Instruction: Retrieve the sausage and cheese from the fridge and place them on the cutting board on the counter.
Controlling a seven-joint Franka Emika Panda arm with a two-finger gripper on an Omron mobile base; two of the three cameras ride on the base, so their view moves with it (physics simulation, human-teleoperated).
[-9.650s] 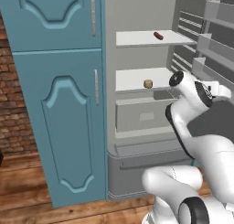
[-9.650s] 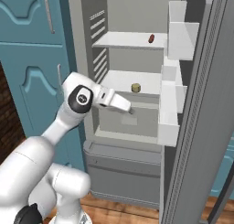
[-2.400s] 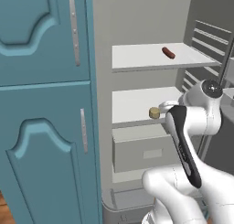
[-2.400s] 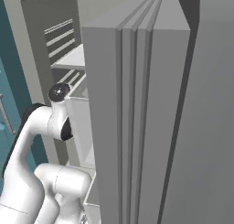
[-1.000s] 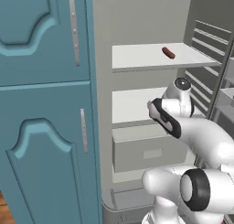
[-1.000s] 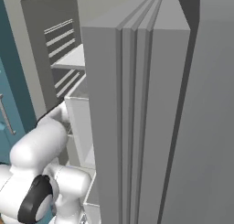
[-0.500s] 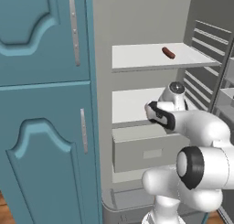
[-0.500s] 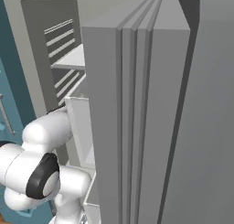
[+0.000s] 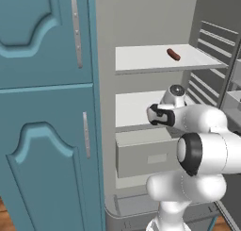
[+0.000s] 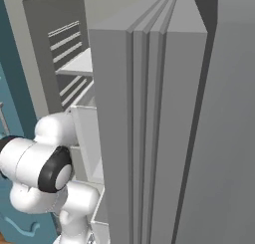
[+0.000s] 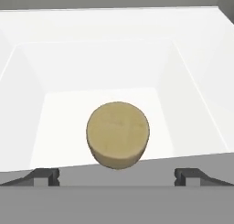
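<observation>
Teal cabinets stand left of the open fridge. Count: one cheese, one sausage. Pincer open, jaws wide apart, cheese lying just ahead between its tips on the white middle shelf. Sausage sits on the shelf above the pincer. Fridge door blocks most of the right base view; drawer below is partly covered by the arm.

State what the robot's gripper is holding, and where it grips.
Nothing. The gripper is open, its fingertips either side of the tan-yellow round cheese, not closed on it.
</observation>
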